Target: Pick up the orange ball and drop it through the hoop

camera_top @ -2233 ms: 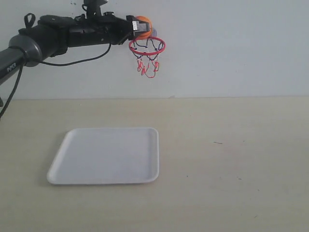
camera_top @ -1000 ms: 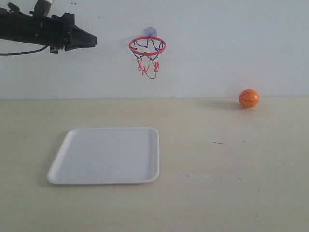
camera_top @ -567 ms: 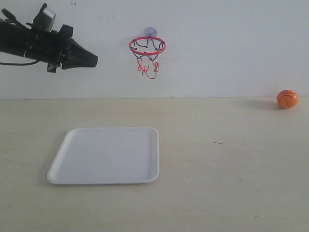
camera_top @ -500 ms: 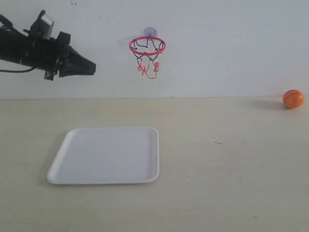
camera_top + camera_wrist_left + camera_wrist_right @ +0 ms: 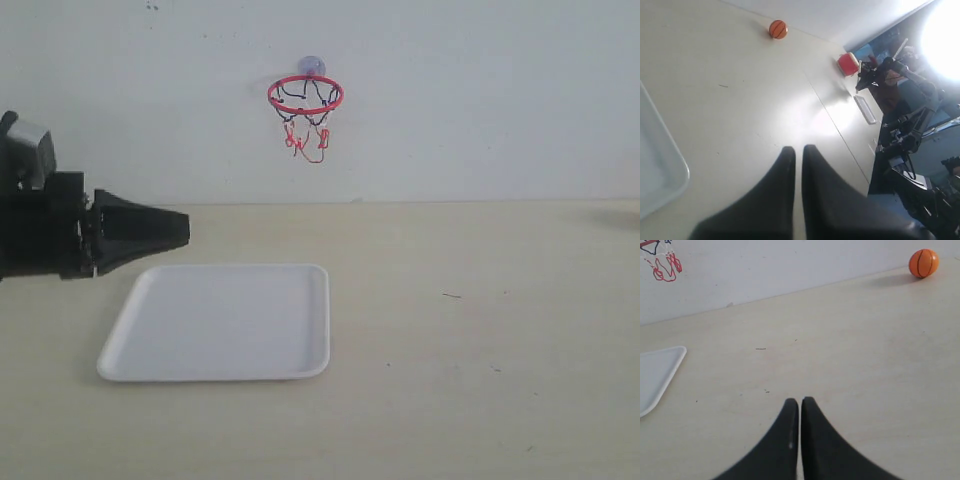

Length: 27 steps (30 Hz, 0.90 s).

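White wall (image 5: 480, 100), pale table (image 5: 470, 380), hoop (image 5: 305, 95) upper centre of the exterior frame, and the ball (image 5: 923, 263) sits on the table close by the wall, outside that frame, caught only by the wrist cameras! Left gripper (image 5: 185, 229), at the left edge near the tray (image 5: 220, 320), and right gripper (image 5: 800, 401) both have jaws pressed together, empty. My call for the pickup: spread wide, straddle the ball's middle, close gently, since it should roll easily.

i judge this a robotics lab: bare white wall (image 5: 480, 100), pale bench (image 5: 450, 380), another arm rig (image 5: 912, 115) standing beyond the bench's edge.
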Each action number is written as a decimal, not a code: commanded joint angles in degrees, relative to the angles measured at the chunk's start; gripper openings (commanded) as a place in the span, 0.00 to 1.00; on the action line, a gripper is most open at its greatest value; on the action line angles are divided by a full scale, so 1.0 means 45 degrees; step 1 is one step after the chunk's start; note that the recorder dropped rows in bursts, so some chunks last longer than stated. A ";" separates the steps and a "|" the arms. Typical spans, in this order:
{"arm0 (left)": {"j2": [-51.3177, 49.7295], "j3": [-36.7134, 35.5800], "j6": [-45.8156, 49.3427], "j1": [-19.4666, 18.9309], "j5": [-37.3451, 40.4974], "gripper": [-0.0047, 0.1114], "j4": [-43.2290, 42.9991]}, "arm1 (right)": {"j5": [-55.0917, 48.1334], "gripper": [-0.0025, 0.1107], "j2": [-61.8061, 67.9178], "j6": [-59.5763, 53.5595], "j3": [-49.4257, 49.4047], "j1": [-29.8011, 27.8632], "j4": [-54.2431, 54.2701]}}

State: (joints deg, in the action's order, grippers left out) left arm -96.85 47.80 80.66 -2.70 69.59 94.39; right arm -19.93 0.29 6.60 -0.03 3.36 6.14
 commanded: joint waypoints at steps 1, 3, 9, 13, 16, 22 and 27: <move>0.1716 -0.2510 0.1546 -0.0008 0.0082 0.08 0.1065 | 0.0000 0.03 -0.0066 -0.0035 0.0006 -0.0101 -0.0111; 0.2448 -0.3390 0.1937 -0.0008 0.0082 0.08 0.1236 | 0.0000 0.03 -0.0066 -0.0035 0.0006 -0.0101 -0.0111; 0.4832 -0.5966 0.2413 -0.0008 0.0082 0.08 0.1236 | 0.0000 0.03 -0.0066 -0.0035 0.0006 -0.0101 -0.0111; 0.6335 -0.7300 0.2909 -0.0008 0.0082 0.08 0.1236 | 0.0000 0.03 -0.0066 -0.0035 0.0006 -0.0101 -0.0111; 0.7361 -0.8110 0.3167 -0.0008 0.0082 0.08 0.1236 | 0.0000 0.03 -0.0066 -0.0035 0.0006 -0.0101 -0.0111; 0.9055 -0.9224 0.3404 -0.0008 0.0082 0.08 0.1236 | 0.0000 0.03 -0.0066 -0.0035 0.0006 -0.0101 -0.0111; 0.9414 -0.9427 0.3406 -0.0008 0.0082 0.08 0.1236 | 0.0000 0.03 -0.0066 -0.0035 0.0006 -0.0101 -0.0111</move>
State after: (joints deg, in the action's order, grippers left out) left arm -55.13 5.64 95.52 -2.70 69.59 99.10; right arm -20.15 0.29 6.60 -0.03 3.36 6.14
